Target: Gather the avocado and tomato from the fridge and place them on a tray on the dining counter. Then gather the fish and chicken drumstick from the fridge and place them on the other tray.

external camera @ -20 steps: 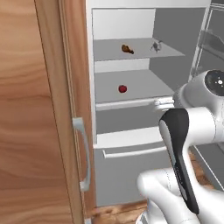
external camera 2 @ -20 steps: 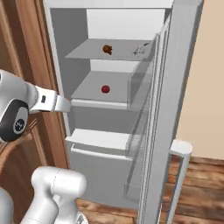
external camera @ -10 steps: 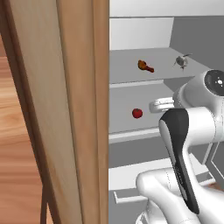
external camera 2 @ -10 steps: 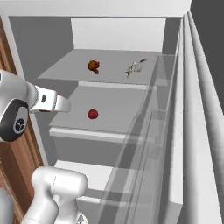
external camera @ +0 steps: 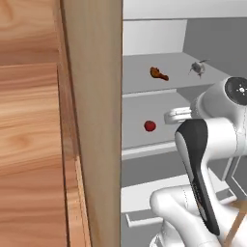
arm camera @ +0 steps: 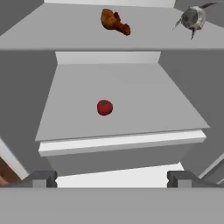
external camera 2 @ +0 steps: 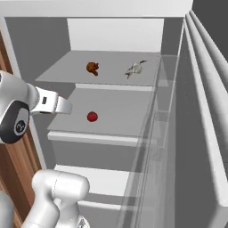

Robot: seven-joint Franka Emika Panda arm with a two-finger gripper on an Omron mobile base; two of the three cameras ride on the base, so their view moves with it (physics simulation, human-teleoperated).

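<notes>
My end effector (arm camera: 108, 178) is fully open, holding nothing, fingertips (arm camera: 43, 178) spread wide at the fridge (external camera 2: 187, 133) opening. Left to right from where I sit: the drumstick (arm camera: 114, 22) is up and ahead on the upper shelf (arm camera: 52, 30), the tomato (arm camera: 104, 107) is straight ahead and slightly left of my centreline on the lower shelf (arm camera: 144, 105), and the fish (arm camera: 193, 18) is up and to the right on the upper shelf. I can't spot the avocado.

Key relation: the tomato lies well forward of the fingertips, roughly mid-shelf, just left of centre between the jaws. It's round, so no long axis to align to; any jaw orientation works. My guess is the next move is a mostly straight reach forward and a touch down onto the shelf, with a small leftward correction. Risk: clipping the shelf's front lip (arm camera: 122, 143) on the way in.
</notes>
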